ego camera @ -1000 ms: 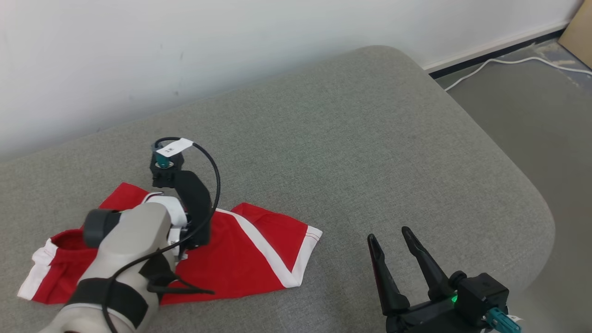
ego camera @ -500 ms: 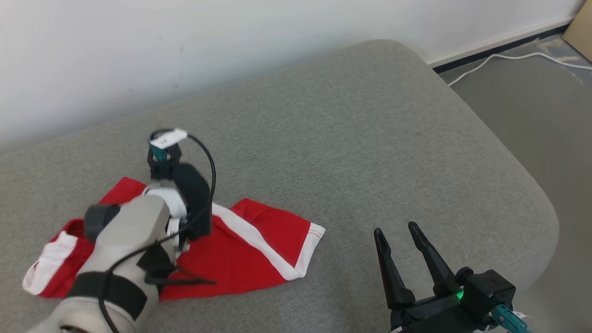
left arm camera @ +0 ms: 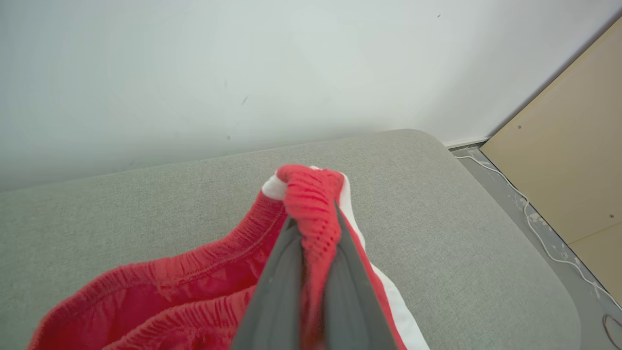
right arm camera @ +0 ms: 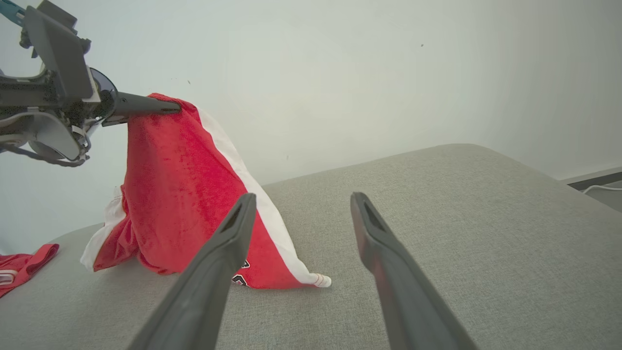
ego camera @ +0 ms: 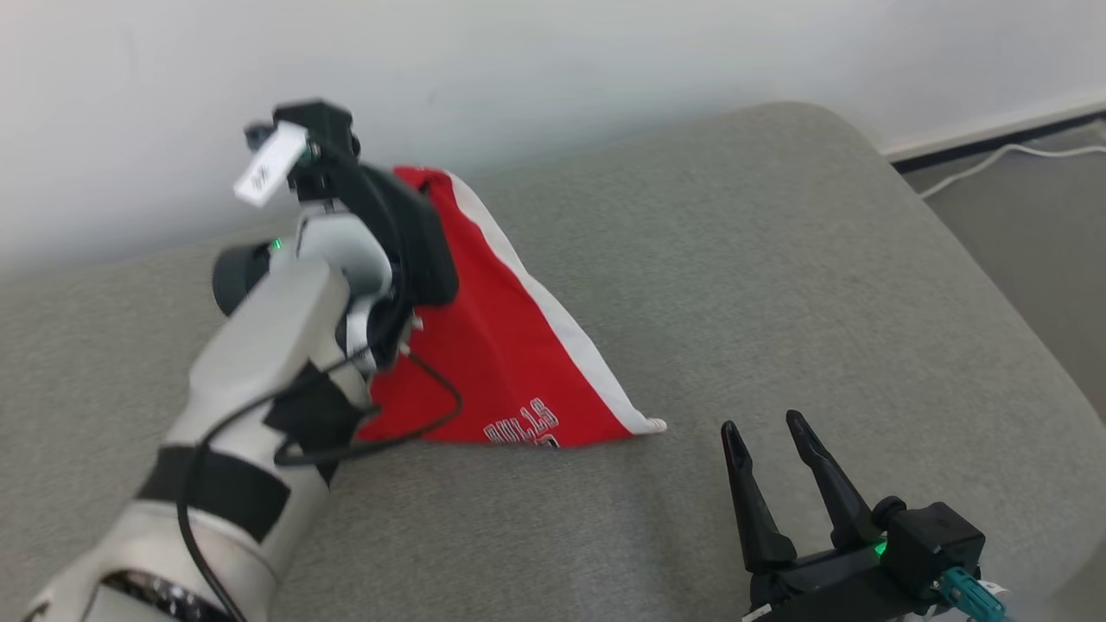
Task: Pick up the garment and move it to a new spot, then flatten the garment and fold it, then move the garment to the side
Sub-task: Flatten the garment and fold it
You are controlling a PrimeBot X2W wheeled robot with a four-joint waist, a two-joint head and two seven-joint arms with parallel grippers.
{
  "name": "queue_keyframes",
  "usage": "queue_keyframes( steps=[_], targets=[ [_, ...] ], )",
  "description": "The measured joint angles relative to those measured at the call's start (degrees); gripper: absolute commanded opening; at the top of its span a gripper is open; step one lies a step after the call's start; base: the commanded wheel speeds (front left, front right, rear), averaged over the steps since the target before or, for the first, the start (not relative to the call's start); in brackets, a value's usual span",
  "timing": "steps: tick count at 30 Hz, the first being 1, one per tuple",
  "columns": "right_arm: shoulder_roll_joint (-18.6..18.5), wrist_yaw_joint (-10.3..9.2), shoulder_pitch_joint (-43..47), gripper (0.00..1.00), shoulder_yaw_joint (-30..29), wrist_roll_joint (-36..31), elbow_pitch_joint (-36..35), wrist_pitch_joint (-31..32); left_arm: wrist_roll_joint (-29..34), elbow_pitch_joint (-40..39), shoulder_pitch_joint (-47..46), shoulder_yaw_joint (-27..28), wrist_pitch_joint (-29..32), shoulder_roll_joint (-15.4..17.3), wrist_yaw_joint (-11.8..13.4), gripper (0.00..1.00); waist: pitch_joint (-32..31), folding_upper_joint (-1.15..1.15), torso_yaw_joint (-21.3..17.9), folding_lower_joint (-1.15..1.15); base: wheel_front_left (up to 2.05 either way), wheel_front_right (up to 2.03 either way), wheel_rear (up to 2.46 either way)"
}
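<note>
The garment is a pair of red shorts with white trim and white lettering near the hem. My left gripper is shut on its waistband and holds it up, so it hangs as a cone with its lower edge resting on the grey cushion. In the left wrist view the two fingers pinch a bunch of red mesh fabric. The right wrist view shows the left gripper at the top of the hanging garment. My right gripper stands open and empty at the lower right, apart from the garment.
A white wall runs right behind the cushion. Grey floor with a white cable lies past the cushion's right edge, and a wooden board stands there. Another piece of red cloth lies at the far left of the cushion.
My left gripper has shut on the garment and lifted it from lying flat to hanging, up and toward the wall. The head camera has shifted; the right gripper stays open.
</note>
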Motion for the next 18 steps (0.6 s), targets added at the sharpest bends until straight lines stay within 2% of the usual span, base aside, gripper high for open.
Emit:
queue_keyframes(
  steps=[5,11,17,18],
  targets=[
    [-1.0,-0.05,1.0,1.0,-0.5,0.0,-0.2,0.0,0.4,-0.5,10.2,-1.6,-3.9,0.5,-0.3,0.0,-0.6,0.0,3.2,0.0,0.0,0.0,0.0],
    [-1.8,-0.24,2.2,1.0,-1.1,0.0,-0.8,0.1,0.6,0.6,23.1,-1.3,-9.0,6.3,0.3,0.0,-1.4,0.0,7.4,0.0,0.0,0.0,0.0],
    [-2.1,-0.31,3.8,1.0,-1.8,0.0,-2.0,0.5,0.3,0.0,27.7,-1.3,-11.9,6.0,0.6,0.0,-2.2,0.0,11.8,-0.01,0.0,0.0,0.0],
    [-2.1,-0.47,3.8,1.0,-1.9,0.0,-2.1,0.5,0.2,-0.4,28.1,-1.3,-12.3,6.0,0.6,0.22,-2.4,0.0,12.5,0.0,0.0,0.0,0.0]
  ],
)
